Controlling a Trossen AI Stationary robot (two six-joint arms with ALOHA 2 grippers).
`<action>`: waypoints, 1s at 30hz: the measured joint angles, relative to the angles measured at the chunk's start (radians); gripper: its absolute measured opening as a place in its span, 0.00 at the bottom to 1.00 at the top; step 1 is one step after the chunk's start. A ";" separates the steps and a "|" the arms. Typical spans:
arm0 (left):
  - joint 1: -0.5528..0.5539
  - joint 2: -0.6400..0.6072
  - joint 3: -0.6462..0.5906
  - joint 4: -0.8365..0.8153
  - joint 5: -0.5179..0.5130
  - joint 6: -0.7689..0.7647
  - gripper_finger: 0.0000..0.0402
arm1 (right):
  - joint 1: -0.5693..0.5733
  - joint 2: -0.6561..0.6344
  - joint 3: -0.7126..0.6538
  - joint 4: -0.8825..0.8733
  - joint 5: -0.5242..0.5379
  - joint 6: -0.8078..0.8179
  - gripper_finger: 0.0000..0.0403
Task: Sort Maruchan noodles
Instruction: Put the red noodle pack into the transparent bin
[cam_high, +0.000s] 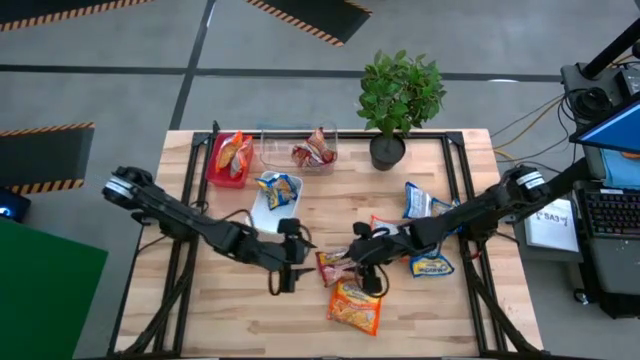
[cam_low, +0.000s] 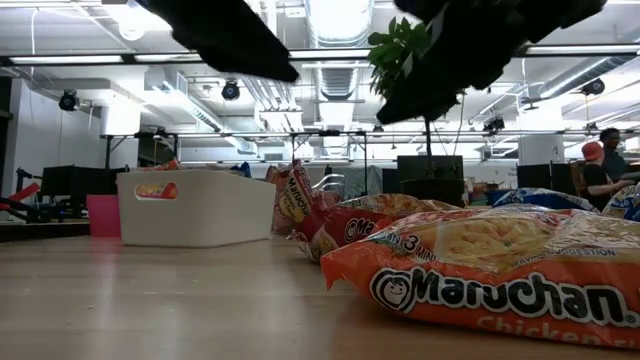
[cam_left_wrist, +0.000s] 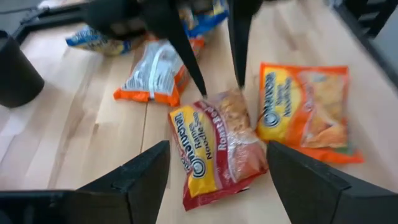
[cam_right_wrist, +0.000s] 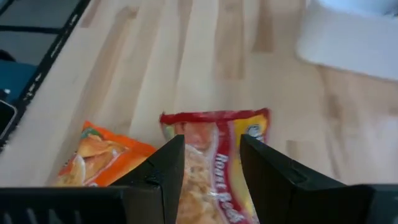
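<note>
Right gripper (cam_high: 352, 262): fingers spread, either side of red-brown pkt's end; contact w/ pkt could not be confirmed.
Left gripper (cam_high: 297, 262): spread, holding nothing, just left of red-brown pkt, facing it.
Red-brown pkt (cam_high: 334, 268): flat on desk (cam_high: 200, 320), centre, between the two grippers; label read "Roast Beef" in left wrist view (cam_left_wrist: 214, 146).
Orange pkt (cam_high: 355, 306): flat on desk, just near-side of red-brown pkt; "Maruchan" logo legible in low view (cam_low: 490, 270).
Orange-edged silvery pkt (cam_left_wrist: 154, 73): on desk beyond right gripper, back face up.
Blue-yellow pkts: one (cam_high: 432, 265) right of centre under right arm, one (cam_high: 417, 199) farther back right.
Red tray (cam_high: 215, 165): far left, held orange pkt (cam_high: 235, 151).
Clear tray (cam_high: 272, 150): far centre, held red-brown pkt (cam_high: 314, 151).
White tray (cam_high: 263, 214): left of centre, blue-yellow pkt (cam_high: 280, 188) resting on its far end.
Potted plant (cam_high: 398, 100): far edge, right of trays.
Background: person (cam_low: 602, 165) seated at far right of room.
</note>
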 joint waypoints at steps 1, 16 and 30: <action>0.004 0.026 0.007 0.007 0.000 0.001 0.62 | 0.002 -0.017 -0.017 0.018 0.009 -0.010 0.36; 0.138 0.314 0.032 0.183 0.113 0.067 0.58 | 0.043 -0.238 -0.290 0.357 0.026 -0.016 0.36; 0.190 0.369 0.029 0.200 0.237 0.088 0.58 | 0.059 -0.238 -0.323 0.423 0.023 0.048 0.36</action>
